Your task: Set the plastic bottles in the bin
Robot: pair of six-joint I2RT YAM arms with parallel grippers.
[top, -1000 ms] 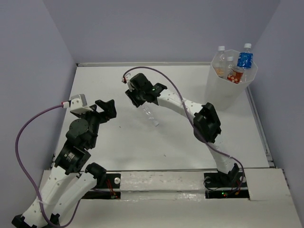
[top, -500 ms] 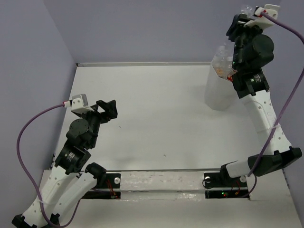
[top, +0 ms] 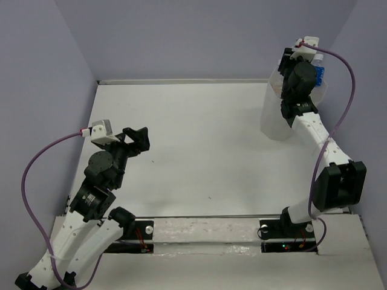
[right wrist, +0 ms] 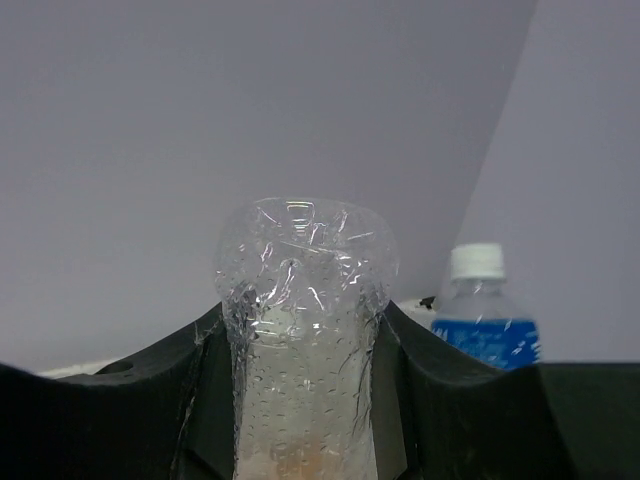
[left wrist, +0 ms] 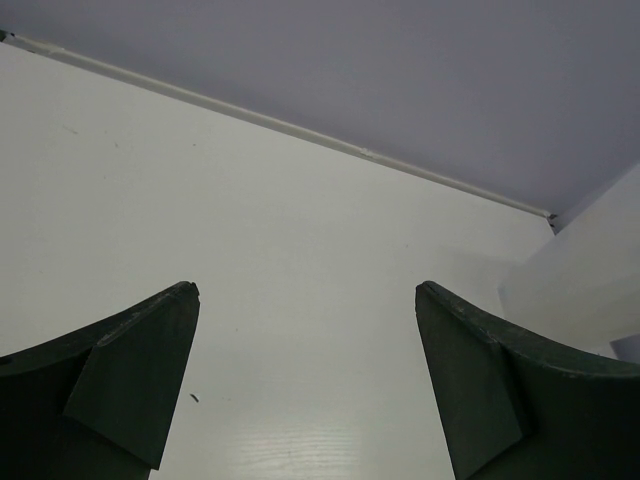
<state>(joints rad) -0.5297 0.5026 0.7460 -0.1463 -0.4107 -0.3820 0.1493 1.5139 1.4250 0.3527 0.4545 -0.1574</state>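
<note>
Bumps and dents cover the clear bottle point(right wrist: 305, 280). It is see-through and crinkly, and its rounded end points up in the right wrist view. The right gripper point(right wrist: 303, 318) squeezes it, with one dark finger pressed on each side. Just beside it stands the blue-labelled bottle point(right wrist: 483, 335) with a white cap.

From above, the right arm reaches up to the top of the bin point(top: 275, 118). The bin is a milky white tub in the far right corner of the table point(top: 199, 139). The blue-labelled bottle sticks up out of it. The arm hides the rest of what is inside.

The bin sits close to the back wall and the right wall, so that corner is tight. A thin raised strip point(top: 181, 81) runs along the far edge of the table.

The left gripper point(left wrist: 307, 290) is on the left side, well apart from the bin. Its jaws are spread wide and hold nothing. White table top lies between the two arms.
</note>
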